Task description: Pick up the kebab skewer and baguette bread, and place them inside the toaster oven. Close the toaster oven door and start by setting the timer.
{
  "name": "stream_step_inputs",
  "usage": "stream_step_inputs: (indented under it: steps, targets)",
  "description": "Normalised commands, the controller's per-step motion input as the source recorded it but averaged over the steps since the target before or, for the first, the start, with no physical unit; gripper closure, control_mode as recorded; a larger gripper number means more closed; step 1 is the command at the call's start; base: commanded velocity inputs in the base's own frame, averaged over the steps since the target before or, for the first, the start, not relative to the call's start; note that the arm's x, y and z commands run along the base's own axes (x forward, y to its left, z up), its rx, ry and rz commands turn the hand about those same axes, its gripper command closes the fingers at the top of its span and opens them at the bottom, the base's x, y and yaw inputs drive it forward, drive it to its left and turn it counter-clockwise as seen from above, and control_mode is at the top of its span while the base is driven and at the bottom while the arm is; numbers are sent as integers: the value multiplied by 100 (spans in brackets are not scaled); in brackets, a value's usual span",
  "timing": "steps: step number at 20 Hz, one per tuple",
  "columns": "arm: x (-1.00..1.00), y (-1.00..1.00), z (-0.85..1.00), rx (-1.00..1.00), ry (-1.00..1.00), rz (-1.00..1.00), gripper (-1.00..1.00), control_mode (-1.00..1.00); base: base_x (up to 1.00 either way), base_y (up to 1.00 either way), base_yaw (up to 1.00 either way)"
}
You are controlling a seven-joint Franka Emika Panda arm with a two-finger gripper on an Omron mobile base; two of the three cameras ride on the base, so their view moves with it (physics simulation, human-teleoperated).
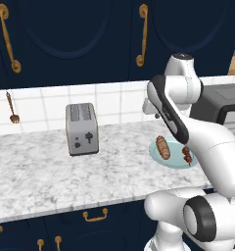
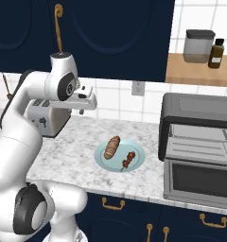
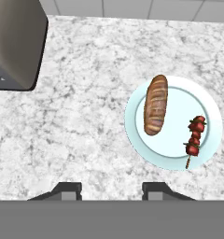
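Note:
A golden-brown baguette bread [image 3: 156,105] and a kebab skewer [image 3: 194,137] with red chunks lie side by side on a pale blue plate [image 3: 132,135] on the marble counter. My gripper [image 3: 111,189] hovers well above the counter, left of the plate, open, with nothing between its fingers. From the base cameras the baguette [image 2: 112,147] and skewer [image 2: 129,159] sit left of the dark toaster oven [image 2: 196,113]. The toaster oven door [image 2: 200,178] is folded down open, and the racks show. The bread [image 1: 163,147] and skewer [image 1: 187,155] also appear beside my forearm.
A silver two-slot toaster [image 1: 82,128] stands on the counter left of the plate, its corner [image 3: 16,42] near my hand. A canister [image 2: 198,46] and a brown bottle [image 2: 216,53] sit on a wooden shelf above the oven. Utensils [image 1: 11,108] hang on the tiled wall.

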Motion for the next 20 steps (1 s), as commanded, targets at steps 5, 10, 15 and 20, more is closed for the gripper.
stream_step_inputs:
  steps: [5,10,15,20]
  targets:
    - [0,0,0,0,0,0,-100,100,0,0,0]
    - [0,0,0,0,0,0,-100,100,0,-5,0]
    - [0,0,0,0,0,0,-100,100,-2,-79,0]
    - [0,0,0,0,0,0,-100,100,0,-63,0]
